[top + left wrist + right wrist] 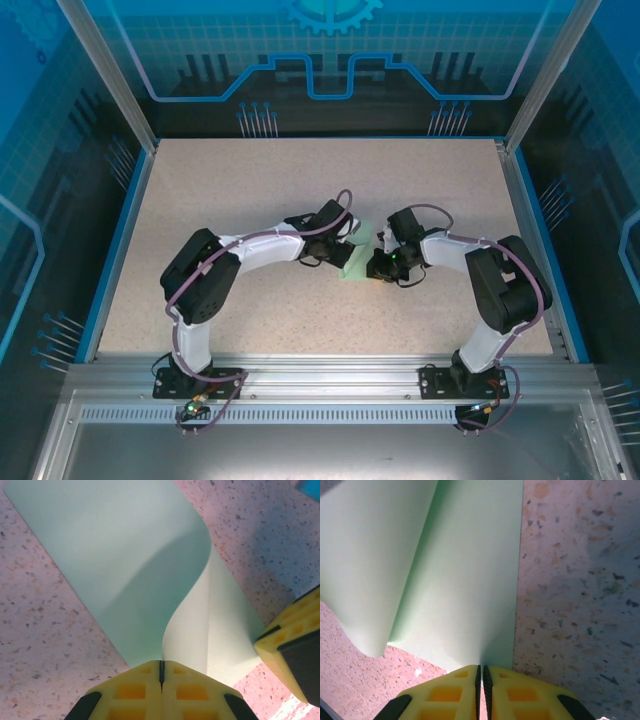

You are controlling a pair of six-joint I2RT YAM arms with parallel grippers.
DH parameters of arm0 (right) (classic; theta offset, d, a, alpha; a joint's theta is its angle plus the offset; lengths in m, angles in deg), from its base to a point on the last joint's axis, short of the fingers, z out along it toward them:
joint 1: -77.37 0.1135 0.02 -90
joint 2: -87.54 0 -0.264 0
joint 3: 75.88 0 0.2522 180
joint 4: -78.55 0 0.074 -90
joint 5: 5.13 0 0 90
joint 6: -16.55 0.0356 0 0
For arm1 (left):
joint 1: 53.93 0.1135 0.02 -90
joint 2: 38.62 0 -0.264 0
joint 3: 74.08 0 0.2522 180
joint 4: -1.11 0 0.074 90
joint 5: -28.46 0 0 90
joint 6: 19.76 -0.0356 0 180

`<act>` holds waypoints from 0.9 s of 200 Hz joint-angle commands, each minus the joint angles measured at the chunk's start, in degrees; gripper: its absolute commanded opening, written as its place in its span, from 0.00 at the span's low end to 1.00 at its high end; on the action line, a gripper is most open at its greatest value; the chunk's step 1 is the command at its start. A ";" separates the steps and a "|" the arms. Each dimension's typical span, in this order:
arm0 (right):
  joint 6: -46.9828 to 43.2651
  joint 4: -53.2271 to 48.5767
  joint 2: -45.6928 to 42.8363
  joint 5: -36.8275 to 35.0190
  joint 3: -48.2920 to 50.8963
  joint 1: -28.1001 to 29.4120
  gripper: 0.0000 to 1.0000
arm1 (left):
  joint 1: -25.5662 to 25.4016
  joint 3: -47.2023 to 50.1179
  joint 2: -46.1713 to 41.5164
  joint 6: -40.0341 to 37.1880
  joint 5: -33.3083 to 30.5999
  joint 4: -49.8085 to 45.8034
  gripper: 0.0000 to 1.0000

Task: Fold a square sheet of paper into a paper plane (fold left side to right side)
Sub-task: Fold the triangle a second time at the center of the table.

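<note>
The square sheet of paper [356, 263], pale mint green, lies mid-table between both grippers. In the left wrist view one side of the sheet [125, 555] is lifted and curls over, and its edge runs into my left gripper [161, 666], which is shut on it. A yellow finger [295, 645] of the other gripper shows at the right. In the right wrist view the sheet [460, 580] reaches my right gripper [481, 670], whose jaws are slightly open at its near edge. From above, the left gripper [352, 241] and right gripper [380, 266] meet over the paper. The paper plane is out of view.
The speckled beige table [250, 190] has a blue rim [120, 240] on the left, back and right. An aluminium rail [320, 375] carries both arm bases at the near edge. Glass walls enclose the cell.
</note>
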 commanded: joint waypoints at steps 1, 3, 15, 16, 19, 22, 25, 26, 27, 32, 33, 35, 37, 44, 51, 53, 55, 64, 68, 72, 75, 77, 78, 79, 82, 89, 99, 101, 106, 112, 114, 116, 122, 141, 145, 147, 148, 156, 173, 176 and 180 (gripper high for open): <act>-0.89 -3.58 1.96 -1.99 -0.17 1.09 0.14 | 0.88 -2.00 1.94 -1.42 -0.42 -1.28 0.04; -0.95 -3.61 1.97 -1.93 -0.18 1.09 0.14 | 0.88 -2.04 1.95 -1.46 -0.41 -1.26 0.04; -0.93 -3.65 2.07 -1.82 -0.18 1.13 0.14 | 1.09 -2.46 2.41 -1.57 -0.43 -1.40 0.04; -0.94 -3.65 2.02 -1.82 -0.18 1.17 0.14 | 1.15 -2.52 2.45 -1.63 -0.43 -1.40 0.04; -0.92 -3.67 2.06 -1.86 -0.18 1.17 0.14 | 1.19 -2.64 2.52 -1.64 -0.43 -1.48 0.04; -0.95 -3.71 2.02 -1.87 -0.17 1.19 0.14 | 1.20 -2.80 2.68 -1.72 -0.43 -1.53 0.04; -1.00 -3.73 2.11 -1.85 -0.24 1.18 0.14 | 1.29 -2.84 2.74 -1.77 -0.42 -1.57 0.04; -0.98 -3.73 2.14 -1.82 -0.26 1.18 0.14 | 1.29 -2.88 2.79 -1.77 -0.42 -1.57 0.04; -0.98 -3.73 2.14 -1.82 -0.26 1.18 0.14 | 1.29 -2.91 2.86 -1.81 -0.38 -1.62 0.04; -1.08 -3.82 2.13 -1.75 -0.27 1.17 0.14 | 1.35 -3.10 3.00 -1.92 -0.51 -1.66 0.04; -1.09 -3.82 2.14 -1.74 -0.27 1.18 0.14 | 1.36 -3.14 3.05 -1.89 -0.51 -1.71 0.04; -1.09 -3.86 2.15 -1.86 -0.30 1.22 0.14 | 1.37 -3.22 3.09 -1.97 -0.52 -1.72 0.04; -1.09 -3.89 2.15 -1.84 -0.33 1.20 0.14 | 1.38 -3.27 3.16 -1.95 -0.47 -1.79 0.04; -1.09 -3.95 2.24 -1.83 -0.34 1.26 0.14 | 1.46 -3.46 3.36 -2.03 -0.51 -1.88 0.04; -1.04 -4.04 2.19 -1.82 -0.44 1.26 0.14 | 1.51 -3.60 3.60 -2.07 -0.60 -1.92 0.04; -1.08 -4.07 2.21 -1.82 -0.44 1.24 0.14 | 1.48 -3.56 3.62 -2.08 -0.56 -1.93 0.04; -1.07 -4.02 2.23 -1.84 -0.44 1.24 0.14 | 1.53 -3.64 3.67 -2.15 -0.59 -1.91 0.05; -1.12 -4.14 2.24 -1.84 -0.52 1.33 0.14 | 1.56 -3.77 3.93 -2.18 -0.60 -1.93 0.05; -1.18 -4.13 2.29 -1.77 -0.54 1.34 0.14 | 1.55 -3.87 4.03 -2.22 -0.60 -1.92 0.05; -1.13 -4.25 2.33 -1.81 -0.61 1.29 0.14 | 1.65 -3.89 4.14 -2.22 -0.60 -1.99 0.05; -1.15 -4.26 2.33 -1.82 -0.62 1.38 0.14 | 1.70 -3.96 4.27 -2.25 -0.60 -2.01 0.05; -1.17 -4.26 2.31 -1.82 -0.62 1.36 0.14 | 1.68 -3.98 4.32 -2.22 -0.61 -1.95 0.05; -1.17 -4.26 2.31 -1.82 -0.62 1.36 0.14 | 1.66 -4.02 4.32 -2.21 -0.61 -1.94 0.05; -1.20 -4.26 2.37 -1.82 -0.62 1.31 0.14 | 1.65 -4.05 4.37 -2.25 -0.61 -1.98 0.05; -1.25 -4.33 2.38 -1.89 -0.62 1.38 0.14 | 1.71 -4.00 4.48 -2.26 -0.58 -1.95 0.05; -1.22 -4.35 2.42 -1.88 -0.72 1.27 0.14 | 1.81 -4.23 4.65 -2.29 -0.60 -1.95 0.05; -1.22 -4.43 2.44 -1.86 -0.77 1.44 0.14 | 1.82 -4.33 4.90 -2.35 -0.60 -1.95 0.05; -1.26 -4.44 2.51 -1.87 -0.83 1.44 0.14 | 1.84 -4.36 4.98 -2.35 -0.60 -1.96 0.05; -1.25 -4.37 2.59 -1.86 -0.80 1.44 0.14 | 1.87 -4.44 5.10 -2.37 -0.61 -2.01 0.05; -1.20 -4.44 2.67 -1.87 -0.85 1.44 0.14 | 1.97 -4.57 5.20 -2.35 -0.61 -2.01 0.05; -1.18 -4.44 2.68 -1.83 -0.81 1.40 0.14 | 1.94 -4.59 5.27 -2.35 -0.61 -1.95 0.05; -1.18 -4.48 2.66 -1.82 -0.80 1.41 0.14 | 1.94 -4.64 5.29 -2.37 -0.58 -2.07 0.05; -1.25 -4.45 2.76 -1.85 -0.80 1.44 0.14 | 1.99 -4.75 5.45 -2.38 -0.51 -2.10 0.05; -1.26 -4.62 2.92 -1.86 -0.92 1.53 0.14 | 2.09 -5.00 5.65 -2.50 -0.51 -2.26 0.06; -1.26 -4.61 2.92 -1.83 -0.94 1.53 0.14 | 2.16 -5.04 5.65 -2.48 -0.52 -2.23 0.06; -1.20 -4.61 2.94 -1.82 -0.96 1.53 0.14 | 2.10 -5.04 5.65 -2.52 -0.52 -2.22 0.06; -1.23 -4.61 2.94 -1.86 -0.92 1.53 0.14 | 2.13 -5.04 5.65 -2.49 -0.52 -2.25 0.06; -1.30 -4.70 3.02 -1.82 -0.97 1.46 0.14 | 2.16 -5.05 5.74 -2.48 -0.59 -2.43 0.06; -1.35 -4.74 3.12 -1.99 -1.05 1.52 0.14 | 2.14 -5.10 5.91 -2.51 -0.69 -2.53 0.06; -1.35 -4.78 3.12 -1.92 -1.06 1.53 0.14 | 2.16 -5.06 5.99 -2.51 -0.69 -2.50 0.06; -1.40 -4.87 3.25 -1.97 -1.06 1.50 0.14 | 2.09 -5.04 6.07 -2.60 -0.78 -2.54 0.06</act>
